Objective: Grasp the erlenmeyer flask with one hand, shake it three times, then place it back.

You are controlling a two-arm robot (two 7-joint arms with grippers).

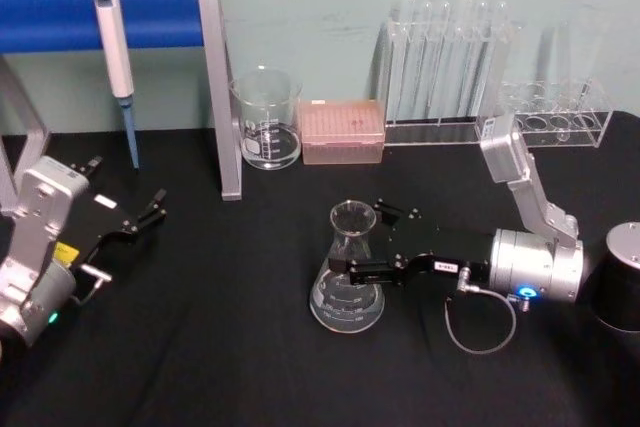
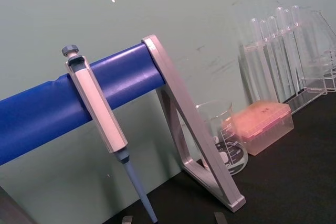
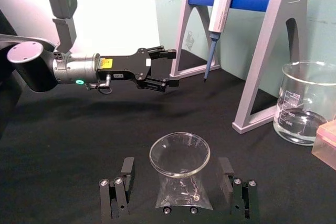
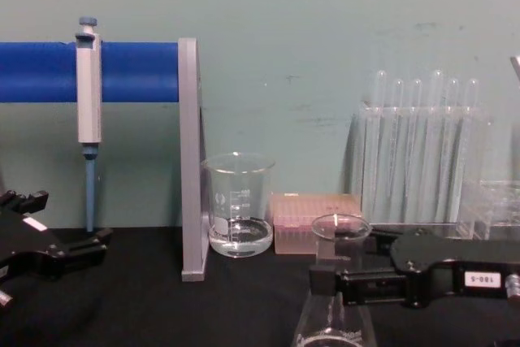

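The erlenmeyer flask (image 1: 347, 297) stands upright on the black table, a clear cone with a narrow neck. My right gripper (image 1: 365, 239) reaches in from the right at neck height. It is open, with one black finger on each side of the neck. In the right wrist view the flask (image 3: 179, 153) sits between the two fingers (image 3: 126, 169) with a gap on both sides. The chest view shows the flask rim (image 4: 341, 227) just above the right gripper (image 4: 345, 270). My left gripper (image 1: 150, 209) rests open at the table's left, away from the flask.
A spouted beaker (image 1: 267, 117), a pink tip box (image 1: 342, 130) and a rack of test tubes (image 1: 445, 57) line the back wall. A pipette (image 1: 115, 47) hangs from the blue bar stand, whose grey leg (image 1: 220, 87) stands to the left of the flask. A black cylinder (image 1: 620, 277) sits far right.
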